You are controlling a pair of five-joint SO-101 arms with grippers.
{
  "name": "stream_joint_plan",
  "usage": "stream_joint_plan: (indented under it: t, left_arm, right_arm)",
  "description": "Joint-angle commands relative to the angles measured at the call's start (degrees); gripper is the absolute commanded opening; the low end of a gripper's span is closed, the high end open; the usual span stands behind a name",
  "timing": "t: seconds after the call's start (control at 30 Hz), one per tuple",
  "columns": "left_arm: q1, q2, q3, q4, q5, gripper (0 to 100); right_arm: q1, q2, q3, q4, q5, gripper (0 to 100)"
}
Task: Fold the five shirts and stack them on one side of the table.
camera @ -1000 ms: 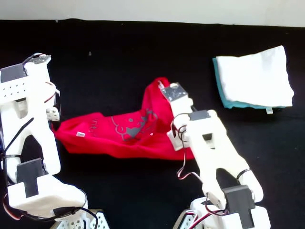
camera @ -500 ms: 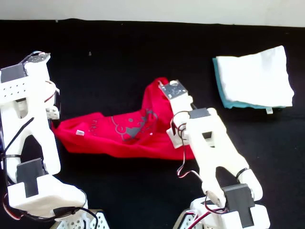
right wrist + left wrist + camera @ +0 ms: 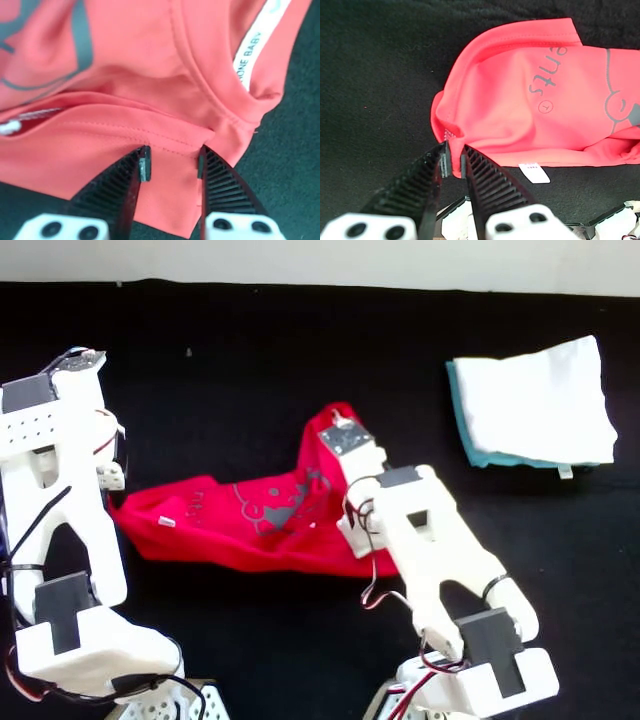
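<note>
A red shirt point(image 3: 250, 515) with a grey print lies crumpled across the middle of the black table point(image 3: 250, 350). At the shirt's left end stands the left arm point(image 3: 60, 450). Its gripper point(image 3: 454, 159) is shut on the hem corner of the red shirt point(image 3: 520, 100). The right arm point(image 3: 420, 530) leans over the shirt's right part. Its gripper point(image 3: 172, 167) is open, the fingers straddling a stitched hem of the red shirt point(image 3: 125, 50) close to the collar label point(image 3: 252, 47).
A folded white shirt point(image 3: 535, 400) lies on a folded teal one point(image 3: 465, 440) at the back right of the table. The table's far edge meets a pale wall point(image 3: 320, 260).
The right arm has shifted a little to the left over the red shirt. The left arm and the shirt's left end have stayed put.
</note>
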State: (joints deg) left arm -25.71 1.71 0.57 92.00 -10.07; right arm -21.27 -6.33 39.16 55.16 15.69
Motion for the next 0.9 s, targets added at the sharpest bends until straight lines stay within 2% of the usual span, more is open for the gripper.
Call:
stream_joint_plan:
  t: [0.0,0.13,0.3,0.57,0.73,0.87]
  left_arm:
    - [0.75,-0.66,-0.4,-0.09,-0.26,1]
    - [0.75,-0.66,-0.57,-0.09,-0.26,1]
    - [0.75,-0.66,-0.66,-0.18,-0.26,1]
    - [0.66,-0.48,-0.75,-0.44,-0.26,1]
    - [0.75,-0.48,-0.75,-0.53,-0.26,1]
    - [0.75,-0.48,-0.75,-0.53,-0.26,1]
  right_arm:
    - [-0.48,0.13,-3.12,0.57,-0.62,12.0]
    - [-0.48,0.22,-3.38,0.57,-0.53,0.2]
    - [-0.48,0.13,-3.03,0.92,-0.53,1.7]
    - [-0.84,-3.12,-2.68,12.09,-0.18,1.5]
    - [-2.51,-13.93,0.4,18.68,2.9,1.5]
    - [-7.6,-23.25,4.18,22.55,2.99,2.0]
